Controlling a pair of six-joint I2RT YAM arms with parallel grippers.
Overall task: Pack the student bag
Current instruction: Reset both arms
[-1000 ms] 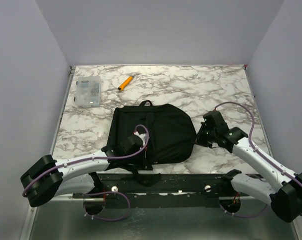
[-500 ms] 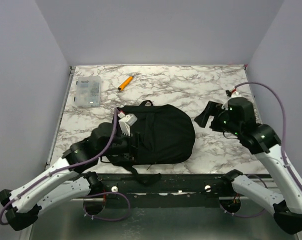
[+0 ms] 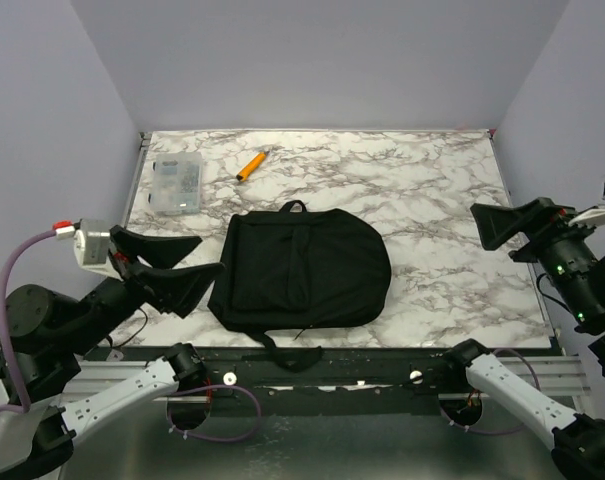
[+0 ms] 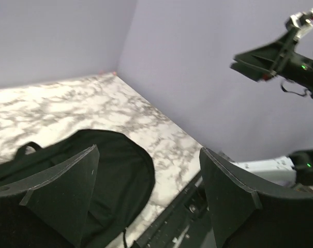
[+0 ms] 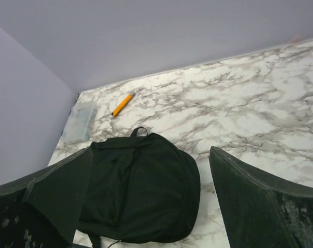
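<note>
- The left gripper [image 3: 167, 262] hangs raised off the near left edge of the table, its two dark fingers spread apart with nothing between them, tips aimed toward three o'clock in the overhead view.
- The right gripper [image 3: 507, 226] is held high at the far right, over the table's right edge; its fingers are also apart and hold nothing, tips aimed toward nine o'clock.
- From the left gripper, the black backpack [image 3: 300, 268] lies just to three o'clock, near the fingertips but not touching them. From the right gripper it lies toward eight o'clock, well apart. The left arm is the nearer one.
- The backpack lies flat near the front middle of the marble table [image 3: 422, 190], its carry loop pointing to twelve o'clock, its long axis running roughly nine to three. I cannot tell whether it is zipped shut, or what it holds.
- An orange pen [image 3: 249, 166] lies at about eleven o'clock from the backpack, slanted, well apart from it.
- A clear plastic box [image 3: 176, 184] sits at ten o'clock from the backpack, near the table's left edge, just beside the pen. Both are outside the backpack and closer to the left arm.
</note>
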